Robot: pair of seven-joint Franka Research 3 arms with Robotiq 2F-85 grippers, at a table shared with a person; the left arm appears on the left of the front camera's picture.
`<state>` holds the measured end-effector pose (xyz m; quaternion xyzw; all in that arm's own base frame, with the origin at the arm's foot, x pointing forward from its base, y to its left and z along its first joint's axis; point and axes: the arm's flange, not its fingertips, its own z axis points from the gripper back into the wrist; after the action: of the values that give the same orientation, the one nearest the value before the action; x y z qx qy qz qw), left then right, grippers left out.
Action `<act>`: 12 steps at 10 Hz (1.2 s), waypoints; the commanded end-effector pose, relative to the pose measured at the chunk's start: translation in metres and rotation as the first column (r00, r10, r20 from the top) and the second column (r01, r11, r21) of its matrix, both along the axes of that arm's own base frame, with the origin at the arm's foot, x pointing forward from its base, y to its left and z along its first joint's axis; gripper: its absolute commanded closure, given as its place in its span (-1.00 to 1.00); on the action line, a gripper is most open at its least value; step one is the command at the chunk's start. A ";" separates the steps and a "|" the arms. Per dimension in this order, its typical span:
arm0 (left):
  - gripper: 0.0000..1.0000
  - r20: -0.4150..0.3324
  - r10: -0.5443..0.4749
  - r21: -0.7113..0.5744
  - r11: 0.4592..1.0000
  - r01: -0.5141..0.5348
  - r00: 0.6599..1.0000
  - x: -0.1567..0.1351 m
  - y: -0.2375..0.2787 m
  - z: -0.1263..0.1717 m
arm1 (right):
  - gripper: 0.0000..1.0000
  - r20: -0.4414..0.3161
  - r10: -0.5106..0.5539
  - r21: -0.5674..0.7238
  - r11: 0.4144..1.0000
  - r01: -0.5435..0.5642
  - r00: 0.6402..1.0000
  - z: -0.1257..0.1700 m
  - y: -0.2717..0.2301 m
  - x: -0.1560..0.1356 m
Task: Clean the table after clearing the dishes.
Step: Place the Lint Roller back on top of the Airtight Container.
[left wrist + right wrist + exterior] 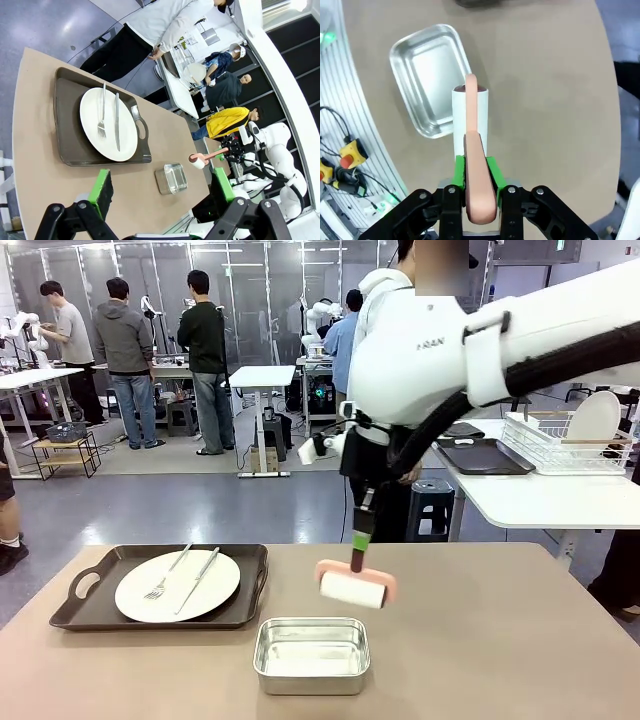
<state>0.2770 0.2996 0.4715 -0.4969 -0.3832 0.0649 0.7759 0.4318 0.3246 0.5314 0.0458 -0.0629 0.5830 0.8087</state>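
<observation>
Beige-brown table [500, 640] is carrying one dark tray [85, 612] on its left side, with a white plate [135, 592], a fork [165, 578] and a knife [200, 580] lying on it, while a steel pan [312, 680] is sitting near the front edge; the right gripper [478, 169] is clamping its green pads on the pink handle of a lint roller [352, 590], whose white roll is hanging just beyond the pan, and the left gripper [161, 194] is hovering high over the table with jaws spread wide, holding nothing

The plate [177, 585] sits on the tray [92, 611], left of the pan [311, 681].
</observation>
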 end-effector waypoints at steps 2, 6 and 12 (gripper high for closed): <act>-1.00 0.006 0.001 0.000 1.000 -0.001 1.000 -0.002 0.001 0.003 | 0.56 0.000 0.000 0.000 1.000 0.000 1.000 0.000 0.000 0.000; -1.00 0.006 0.001 0.000 1.000 -0.001 1.000 -0.002 0.001 0.003 | 0.56 0.008 0.017 -0.016 1.000 -0.017 1.000 0.000 0.005 0.007; -1.00 0.006 0.001 0.000 1.000 -0.001 1.000 -0.002 0.001 0.003 | 0.56 -0.029 0.233 0.006 0.972 -0.233 0.972 -0.036 0.049 0.012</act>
<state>0.2770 0.2996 0.4715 -0.4969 -0.3833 0.0649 0.7759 0.4393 0.3733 0.4926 0.0400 -0.0326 0.6591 0.7503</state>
